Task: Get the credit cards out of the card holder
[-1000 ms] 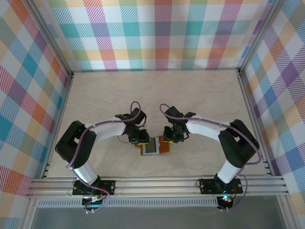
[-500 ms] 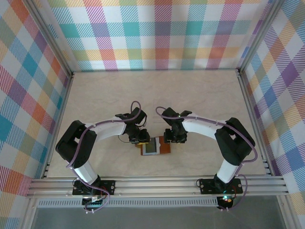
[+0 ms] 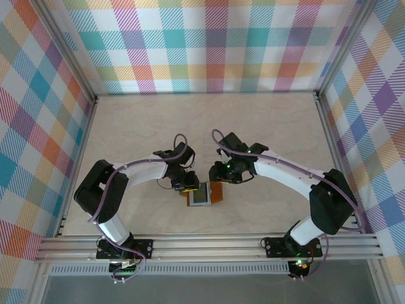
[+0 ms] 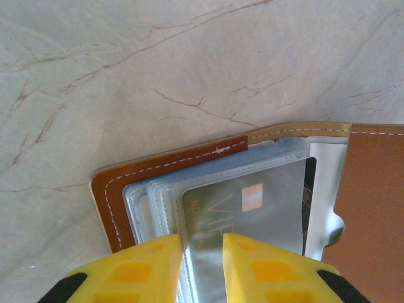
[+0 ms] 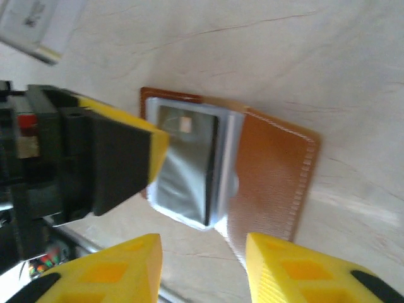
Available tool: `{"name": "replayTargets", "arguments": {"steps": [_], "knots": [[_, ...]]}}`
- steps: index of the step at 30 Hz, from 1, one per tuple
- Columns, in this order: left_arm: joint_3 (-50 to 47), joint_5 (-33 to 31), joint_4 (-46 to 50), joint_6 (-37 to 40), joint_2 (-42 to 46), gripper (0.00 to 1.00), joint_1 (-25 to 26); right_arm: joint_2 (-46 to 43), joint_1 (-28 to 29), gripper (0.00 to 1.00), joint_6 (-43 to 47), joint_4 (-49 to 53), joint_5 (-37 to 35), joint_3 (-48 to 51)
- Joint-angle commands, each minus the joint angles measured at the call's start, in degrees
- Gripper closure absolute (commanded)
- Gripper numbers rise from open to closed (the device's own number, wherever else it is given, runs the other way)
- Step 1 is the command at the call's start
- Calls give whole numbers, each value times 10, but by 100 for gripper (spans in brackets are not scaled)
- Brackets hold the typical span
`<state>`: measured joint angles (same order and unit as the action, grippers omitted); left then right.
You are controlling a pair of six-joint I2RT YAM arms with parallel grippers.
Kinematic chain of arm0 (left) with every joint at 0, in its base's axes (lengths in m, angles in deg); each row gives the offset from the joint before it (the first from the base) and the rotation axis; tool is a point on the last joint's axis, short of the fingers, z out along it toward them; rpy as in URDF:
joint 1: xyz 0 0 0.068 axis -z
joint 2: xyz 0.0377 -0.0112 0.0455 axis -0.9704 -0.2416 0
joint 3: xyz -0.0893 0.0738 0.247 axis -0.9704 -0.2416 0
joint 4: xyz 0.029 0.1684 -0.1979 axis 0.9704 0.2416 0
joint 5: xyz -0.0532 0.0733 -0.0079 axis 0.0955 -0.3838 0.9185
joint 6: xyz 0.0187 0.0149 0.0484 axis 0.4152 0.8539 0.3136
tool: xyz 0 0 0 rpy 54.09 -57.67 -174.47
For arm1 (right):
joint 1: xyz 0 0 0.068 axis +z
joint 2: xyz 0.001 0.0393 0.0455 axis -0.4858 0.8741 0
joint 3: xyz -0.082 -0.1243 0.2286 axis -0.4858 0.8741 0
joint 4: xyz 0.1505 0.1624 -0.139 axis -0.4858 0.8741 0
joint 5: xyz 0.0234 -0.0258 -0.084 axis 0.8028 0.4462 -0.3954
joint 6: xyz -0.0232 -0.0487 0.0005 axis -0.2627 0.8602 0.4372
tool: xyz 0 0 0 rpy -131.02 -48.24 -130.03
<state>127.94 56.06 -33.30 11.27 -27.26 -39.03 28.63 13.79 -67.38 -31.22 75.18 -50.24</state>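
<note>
A small reddish-brown leather bifold card holder (image 4: 372, 208) is found lying open and flat on the pale marble-patterned table (image 4: 126, 76), at the near middle of the surface between the two arms. Its grey clear-plastic inner pockets (image 4: 281, 165) are exposed and fanned slightly at their left edges.

The left gripper (image 4: 202, 243) is set over the left edge of the card holder. Its yellow fingers (image 4: 148, 265) are drawn close together, with the edges of the plastic pockets passing into the narrow gap between them; it is judged to be held open over the pockets, not pinching them.

The right gripper (image 5: 201, 243) is held above the card holder with its jaws spread wide. Nothing is seen between them, and no contact with the leather or the pockets is observed.

A thin grey rectangular card with a pale patch (image 4: 240, 208) is seen inside the uppermost pocket. The edge of a dark card (image 4: 310, 189) is visible behind it, toward the fold. How many further cards are stacked beneath cannot be told.

Progress is assessed as early. The card holder has been opened, but no card is seen withdrawn onto the table. Every visible card remains to be pulled from its pocket, presumably by the free right gripper
</note>
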Motion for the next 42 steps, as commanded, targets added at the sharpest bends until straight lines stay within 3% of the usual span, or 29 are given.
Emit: {"name": "replayTargets", "arguments": {"steps": [1, 5, 10, 14, 21, 33, 42], "knots": [[15, -7, 41, 4, 6, 70, 4, 40, 4, 63, -14, -30, 66, -7], [32, -17, 79, 6, 38, 64, 3, 79, 4, 68, -22, -29, 66, -4], [29, -19, 108, 1, 52, 64, 4, 112, 3, 75, -31, -51, 57, 19], [4, -19, 86, -13, 44, 68, 3, 131, 1, 80, -39, -65, 37, 38], [-25, 21, 2, -46, 34, 68, 4, 144, -8, 86, -65, -104, 9, 80], [7, 18, -8, -52, 53, 66, 4, 96, -27, 87, -69, -108, -32, 82], [36, 16, 10, -48, 22, 63, 14, 102, -37, 87, -74, -123, 13, 72]]}}
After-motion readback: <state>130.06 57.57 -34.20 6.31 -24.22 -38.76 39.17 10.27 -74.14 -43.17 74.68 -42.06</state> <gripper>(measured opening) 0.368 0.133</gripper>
